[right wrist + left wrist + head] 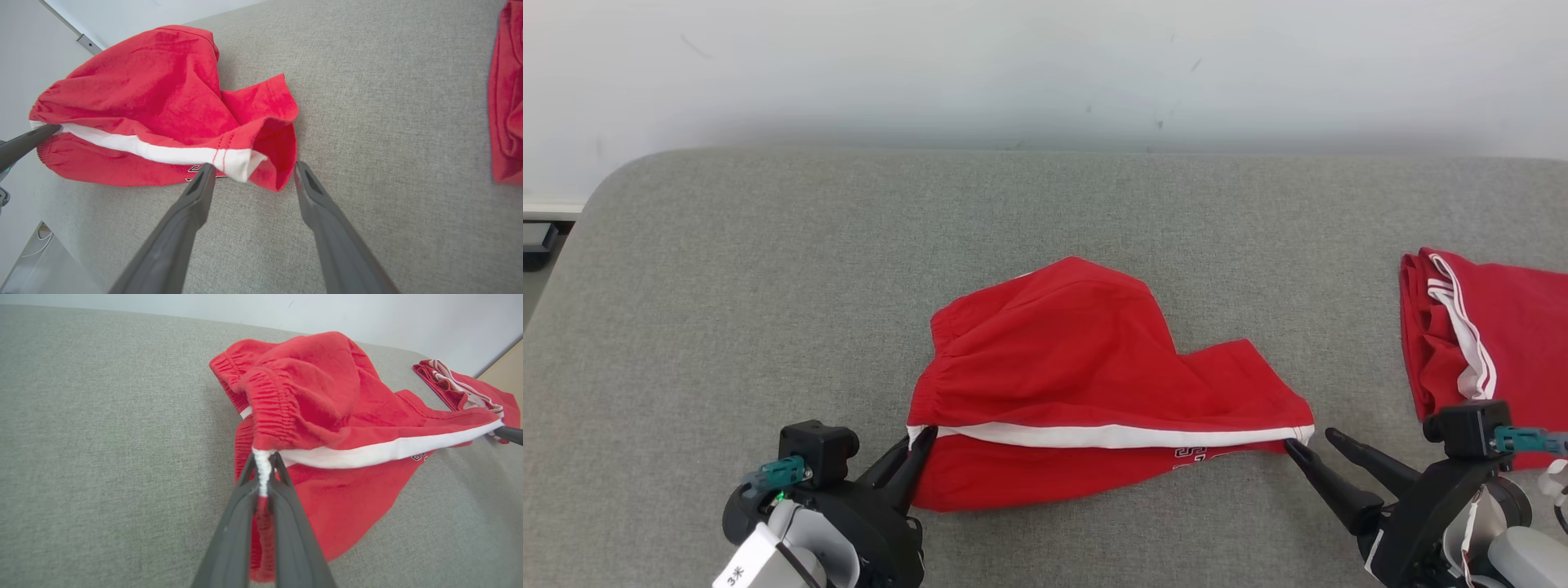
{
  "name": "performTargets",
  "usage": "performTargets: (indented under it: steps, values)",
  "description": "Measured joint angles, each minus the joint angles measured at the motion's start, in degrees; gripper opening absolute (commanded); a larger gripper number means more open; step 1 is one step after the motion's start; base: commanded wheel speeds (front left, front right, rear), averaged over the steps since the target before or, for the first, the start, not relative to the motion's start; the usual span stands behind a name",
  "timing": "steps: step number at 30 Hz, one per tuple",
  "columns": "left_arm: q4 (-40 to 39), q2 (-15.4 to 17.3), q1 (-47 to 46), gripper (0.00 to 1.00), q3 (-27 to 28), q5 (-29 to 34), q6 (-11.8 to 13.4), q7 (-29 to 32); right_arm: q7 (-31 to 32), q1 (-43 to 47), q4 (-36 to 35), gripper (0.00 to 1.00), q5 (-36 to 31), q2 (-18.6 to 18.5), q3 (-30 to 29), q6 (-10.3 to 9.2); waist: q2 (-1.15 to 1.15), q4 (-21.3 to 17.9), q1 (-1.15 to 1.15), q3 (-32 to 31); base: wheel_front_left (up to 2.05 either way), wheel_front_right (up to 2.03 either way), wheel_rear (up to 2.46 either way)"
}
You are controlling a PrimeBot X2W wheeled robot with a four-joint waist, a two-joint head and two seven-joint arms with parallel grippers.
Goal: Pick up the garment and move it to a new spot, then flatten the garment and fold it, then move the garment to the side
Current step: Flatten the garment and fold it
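Head view shows the red shorts (1078, 367) lying loosely folded at the middle of the grey worktop (768, 286). The left pincer (917, 438) is clamped on their waistband end. The right pincer (1311, 441) stands open, fingertips either side of the leg hem's corner, gripping nothing. Another red garment (1494, 327) lies well apart on the right.

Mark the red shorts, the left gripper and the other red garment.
red shorts (1086, 351), head view, upper red panel.
left gripper (918, 441), head view, between fingertips.
other red garment (1519, 327), head view, red top layer.
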Motion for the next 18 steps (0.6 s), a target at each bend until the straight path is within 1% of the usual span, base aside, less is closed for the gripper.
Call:
performTargets:
  steps: [5, 14, 15, 16, 18]
  values:
    - [-0.05, -0.07, -0.01, 0.0, 0.04, 0.0, 0.05, 0.0, 0.57, 0.08, -0.02, 1.0, -0.75, -0.22, 0.65, -0.08, 0.0, 0.0, 0.0, 0.25, 0.0, 0.0, 0.0]
    - [-0.16, -0.73, -0.27, 0.0, -0.09, 0.09, 0.05, 0.51, 2.16, -1.88, 0.55, 1.0, -3.2, 0.56, 2.65, -0.14, 0.0, 0.64, 0.0, 0.79, 0.0, 0.0, 0.0]
    - [-0.19, -0.8, -0.31, 0.0, -0.08, 0.09, 0.07, 0.49, 2.59, -2.13, 0.91, 0.75, -3.74, 0.6, 3.08, -0.25, 0.0, 0.82, 0.0, 0.85, 0.0, 0.0, 0.0]
    - [-0.18, -0.77, -0.31, 0.0, -0.08, 0.09, 0.07, 0.49, 2.89, -2.65, 1.33, 0.43, -4.17, 0.82, 3.56, -0.32, 0.0, 0.97, 0.0, 0.91, 0.0, 0.0, 0.0]
    - [-0.18, -0.76, -0.31, 0.0, -0.07, 0.09, 0.07, 0.49, 3.07, -3.6, 1.59, 0.0, -4.71, 1.15, 4.02, -0.31, 0.0, 1.17, 0.0, 1.02, 0.0, 0.0, 0.0]
